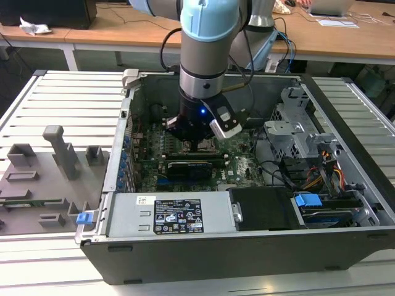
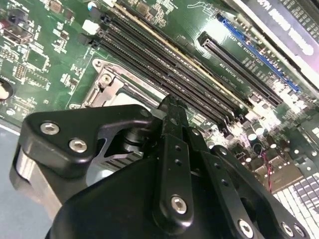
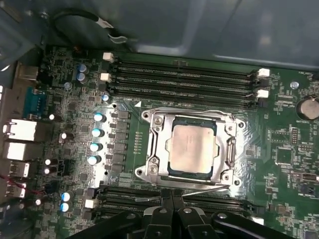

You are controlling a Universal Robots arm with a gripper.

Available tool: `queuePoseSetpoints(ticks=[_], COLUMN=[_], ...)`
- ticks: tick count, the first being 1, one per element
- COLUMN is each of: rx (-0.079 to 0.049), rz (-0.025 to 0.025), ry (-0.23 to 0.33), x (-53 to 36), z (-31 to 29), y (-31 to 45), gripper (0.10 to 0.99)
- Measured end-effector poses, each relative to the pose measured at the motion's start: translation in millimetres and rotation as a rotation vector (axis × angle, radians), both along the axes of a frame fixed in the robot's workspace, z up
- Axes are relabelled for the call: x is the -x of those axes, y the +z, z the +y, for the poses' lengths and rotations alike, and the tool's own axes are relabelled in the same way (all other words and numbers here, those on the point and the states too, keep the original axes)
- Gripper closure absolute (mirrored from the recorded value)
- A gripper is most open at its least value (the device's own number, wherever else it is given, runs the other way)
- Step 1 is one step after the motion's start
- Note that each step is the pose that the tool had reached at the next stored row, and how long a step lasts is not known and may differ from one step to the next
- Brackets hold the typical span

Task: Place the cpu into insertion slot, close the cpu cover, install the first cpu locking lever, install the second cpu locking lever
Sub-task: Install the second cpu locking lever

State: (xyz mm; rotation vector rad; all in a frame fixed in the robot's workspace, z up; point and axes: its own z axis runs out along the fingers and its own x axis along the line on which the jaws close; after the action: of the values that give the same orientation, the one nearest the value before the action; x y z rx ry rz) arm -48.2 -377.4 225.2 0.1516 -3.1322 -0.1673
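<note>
In the first wrist view the hand [image 3: 172,206] sits nearest the camera, its two black fingers [image 3: 160,219] pressed together with no gap and nothing between them, the tips right at a thin metal lever [image 3: 202,188] that runs along the near edge of the insertion slot [image 3: 192,149]. Just beyond, the cpu [image 3: 193,148] lies flat in that slot, its silver top showing through the window of the cpu cover [image 3: 158,144], which is folded down over it. Long black memory slots [image 3: 182,79] run on the far side of the socket and another set lies on the near side, by the fingertips. In the exterior view the hand [image 1: 199,143] hangs low inside the open computer case [image 1: 203,246] over the green motherboard [image 1: 247,161], and the case stands on a slatted counter [image 1: 68,98]
</note>
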Motion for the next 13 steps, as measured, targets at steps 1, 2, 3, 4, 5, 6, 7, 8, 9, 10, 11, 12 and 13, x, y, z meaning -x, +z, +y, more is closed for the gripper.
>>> queuePoseSetpoints(ticks=[1, 2, 3, 4, 5, 6, 7, 8, 9, 10, 11, 12, 13], rx=[-0.007, -0.014, -0.022, -0.025, -0.027, -0.027, -0.029, -0.03, -0.031, -0.033, -0.035, -0.037, -0.04], rz=[0.0001, 0.0001, 0.0, 0.0, 0.0, 0.0, 0.0, -0.0001, 0.0, 0.0, 0.0, 0.0, -0.0001], ry=[0.0, 0.0, 0.0, 0.0, 0.0, 0.0, 0.0, 0.0, 0.0, 0.0, 0.0, 0.0, 0.0], x=[0.9, 1.8, 3.5, 4.7, 6.1, 7.4, 9.4, 11.2, 13.2, 14.8, 17.2, 18.6, 19.2], z=[-0.7, -1.4, -3.0, -3.8, -4.5, -5.1, -5.8, -6.3, -6.7, -6.8, -6.8, -6.8, -6.7], y=[-0.4, -0.6, -0.8, -0.8, -0.9, -1.1, -1.2, -1.3, -1.4, -1.5, -1.6, -1.8, -2.7], gripper=[0.98, 0.98, 0.98, 0.98, 0.98, 0.98, 0.98, 0.98, 0.98, 0.98, 0.98, 0.98, 0.98])
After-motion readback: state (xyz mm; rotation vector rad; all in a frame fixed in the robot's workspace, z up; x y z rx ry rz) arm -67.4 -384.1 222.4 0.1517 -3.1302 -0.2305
